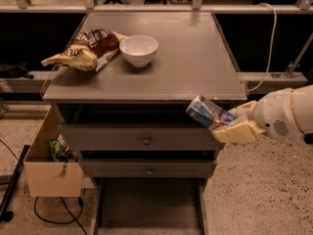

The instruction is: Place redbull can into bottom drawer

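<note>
Camera view: end effector (231, 122) clamps tilted redbull can (207, 112) before upper drawers (122, 137); bottom drawer (146, 207) stands open.

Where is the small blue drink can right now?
In the camera view's right half, the redbull can sits tilted in the gripper, just below the front edge of the cabinet top and well above the open bottom drawer.
</note>
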